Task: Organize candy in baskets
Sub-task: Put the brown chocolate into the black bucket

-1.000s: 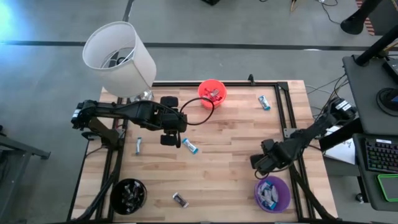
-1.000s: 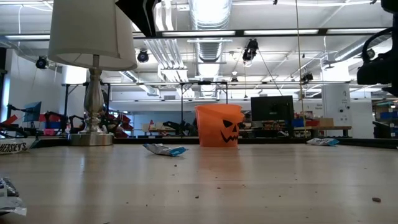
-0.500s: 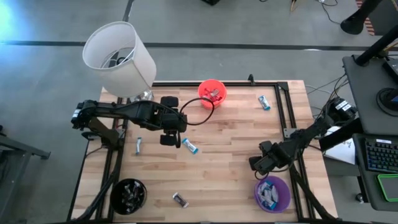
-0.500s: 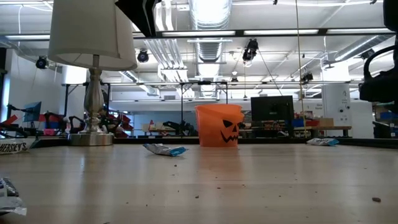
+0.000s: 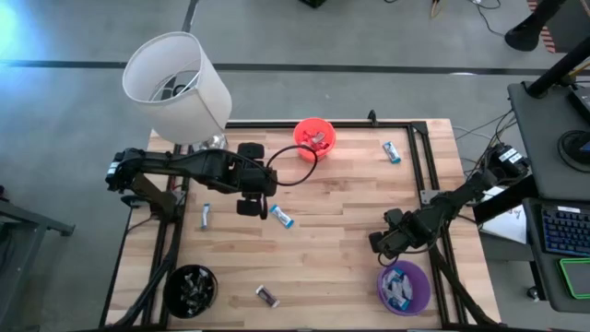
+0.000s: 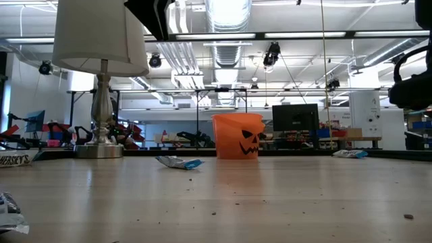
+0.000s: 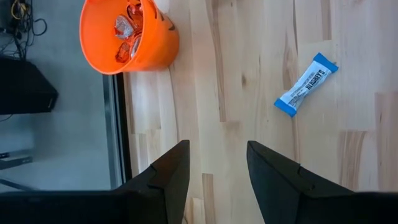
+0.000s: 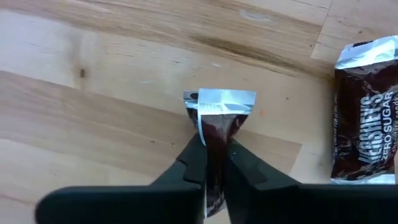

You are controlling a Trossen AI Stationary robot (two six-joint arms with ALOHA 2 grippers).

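Note:
My right gripper (image 8: 214, 146) is shut on a dark brown candy (image 8: 216, 118) low over the wood, just beyond the purple basket (image 5: 403, 286), which holds candy. A second brown candy (image 8: 364, 137) lies beside it. My left gripper (image 7: 217, 174) hangs open above the table's middle left, holding nothing, with a blue candy (image 7: 306, 84) and the orange-red basket (image 7: 129, 34) ahead of it. The black basket (image 5: 191, 287) stands at the near left corner. My right gripper pinches the brown candy's body (image 8: 214, 134) between its two fingers (image 8: 189, 165), squeezing the wrapper narrow. The fingers lie along the candy, and its silver crimped end (image 8: 219, 99) sticks out past the fingertips. I cannot tell whether the candy is clear of the table.
A white-shaded lamp (image 5: 178, 85) stands at the far left corner. Loose candies lie at the far right (image 5: 393, 151), the left edge (image 5: 206, 216), the middle (image 5: 283, 218) and the near edge (image 5: 267, 296). Bare wood lies between the arms.
My right gripper has come down a little and shifted slightly toward the table's left and near edge, beside the purple basket. My left arm has kept still.

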